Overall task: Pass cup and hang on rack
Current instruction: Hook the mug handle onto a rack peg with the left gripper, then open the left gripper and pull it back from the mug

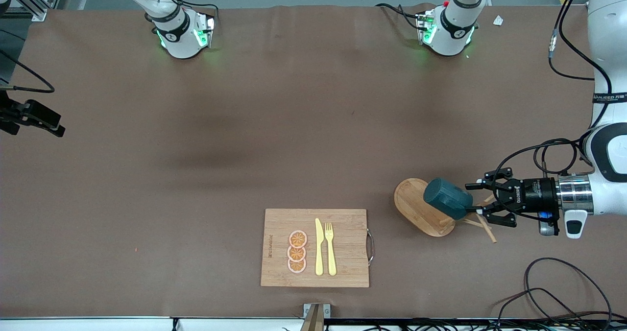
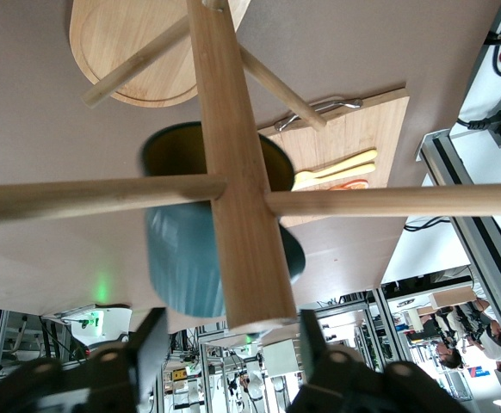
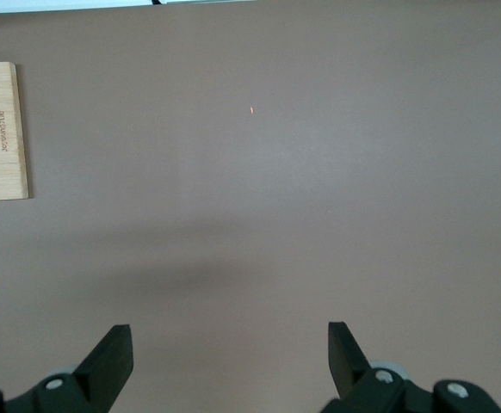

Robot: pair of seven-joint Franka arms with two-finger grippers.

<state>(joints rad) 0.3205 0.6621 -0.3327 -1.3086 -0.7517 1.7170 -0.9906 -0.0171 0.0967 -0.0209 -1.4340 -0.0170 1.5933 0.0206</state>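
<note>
The rack (image 1: 420,208) stands on its oval base toward the left arm's end of the table, beside the cutting board. Its post (image 2: 233,172) and thin pegs fill the left wrist view. The teal cup (image 1: 446,199) hangs tilted against the post (image 2: 182,258), mouth toward my left gripper; its handle is hidden. My left gripper (image 1: 482,201) is at the top of the rack, open, its jaws either side of the post's end (image 2: 231,348) and off the cup. My right gripper (image 3: 231,353) is open over bare table (image 1: 51,124) at the right arm's end, waiting.
A bamboo cutting board (image 1: 343,223) with a metal handle lies near the table's front edge; on it are three orange slices (image 1: 297,251), a yellow knife (image 1: 319,248) and a fork (image 1: 330,248). Loose cables (image 1: 563,287) lie toward the left arm's end.
</note>
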